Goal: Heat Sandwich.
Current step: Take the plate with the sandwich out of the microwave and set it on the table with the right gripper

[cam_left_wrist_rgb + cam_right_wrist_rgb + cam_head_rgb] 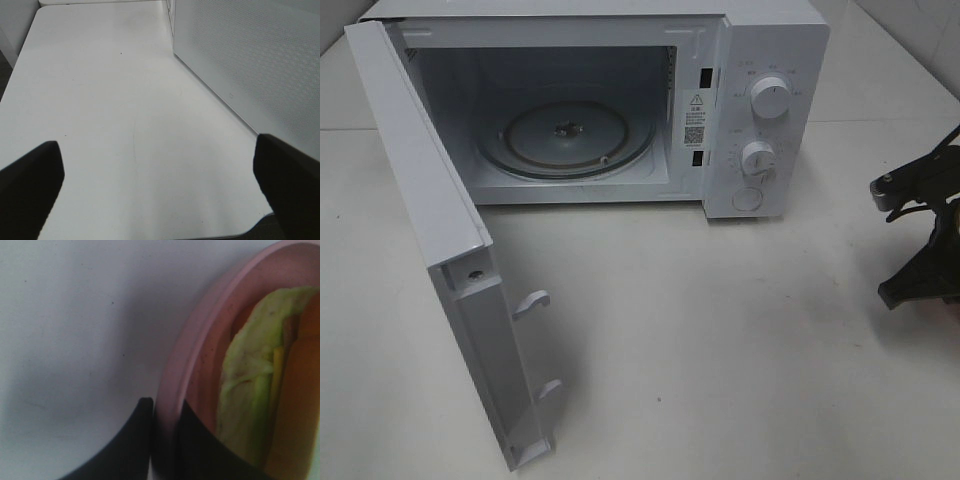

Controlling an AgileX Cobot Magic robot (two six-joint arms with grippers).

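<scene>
Pink rim of the plate [172, 390] sits pinched between the two dark fingers of the right gripper [165, 412], one finger outside the rim and one inside, jaws closed on it. The sandwich [250, 390] lies on that plate, just inward of the jaws, its green filling edge running roughly along the line of the fingers (only part of it shows, so its full length I cannot judge). In the high view the right arm [920, 230] is at the table's right edge, well right of the microwave [770, 100], whose door [430, 200] stands swung open on the left, glass turntable [565, 135] bare. The right arm is plainly the nearer one. The left gripper [160, 175] hangs empty with jaws wide apart, beside the door's outer face.

A small warning sticker [696, 118] sits on the cavity's frame; its print and the dial markings are too small to read.
</scene>
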